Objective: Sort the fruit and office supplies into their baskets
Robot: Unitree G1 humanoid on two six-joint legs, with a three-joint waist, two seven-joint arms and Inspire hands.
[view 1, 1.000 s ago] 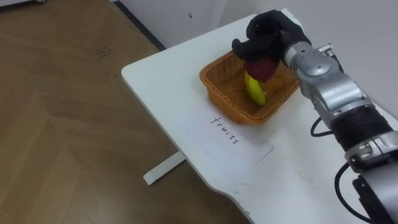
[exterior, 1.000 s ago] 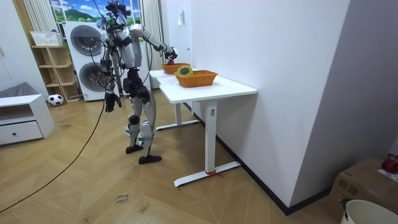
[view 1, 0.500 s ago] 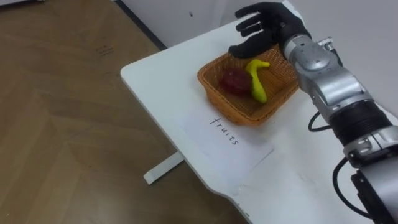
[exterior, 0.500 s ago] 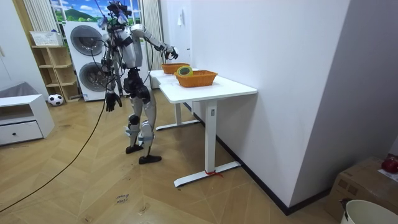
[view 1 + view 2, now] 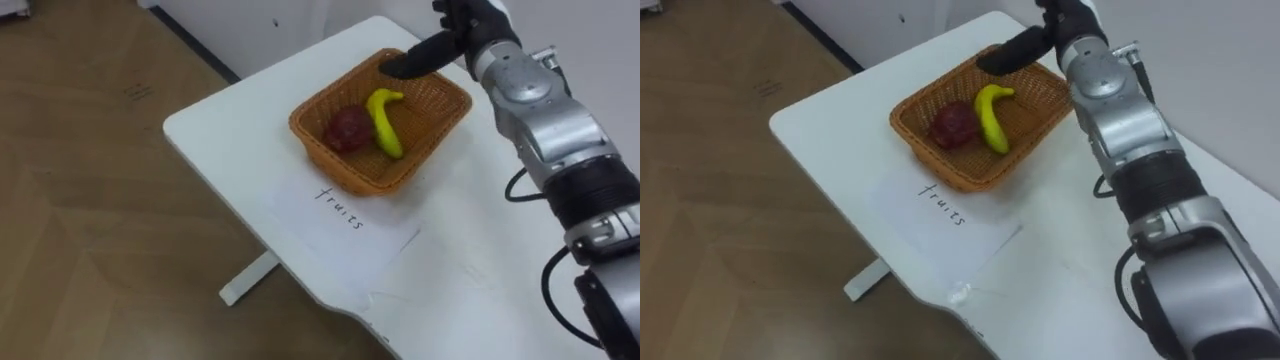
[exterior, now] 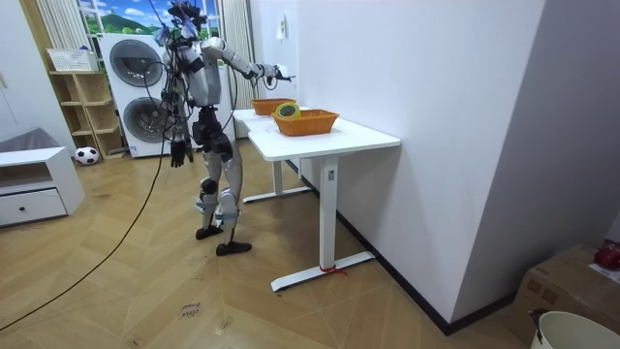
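Note:
A woven fruit basket [image 5: 335,165] stands near the end of the white table [image 5: 230,125]. In it lie a dark red fruit [image 5: 347,130] and, touching its right side, a yellow banana [image 5: 383,122]. My right hand [image 5: 452,38] hovers open above the basket's far rim, fingers stretched, holding nothing; it shows too in the right eye view [image 5: 1038,38]. In the room view I stand at the table's end with the right hand [image 6: 276,72] held out over the table. My left hand [image 6: 177,153] hangs at my side, away from the table.
A sheet of paper with handwriting [image 5: 350,215] lies in front of the basket. A second woven basket [image 6: 306,122] holding a green-and-yellow roll [image 6: 287,111] stands further along the table. A wall runs behind the table; wood floor lies to its left.
My right hand has opened and let go of the dark red fruit, which now lies in the basket beside the banana. The hand has risen and drawn back past the far rim.

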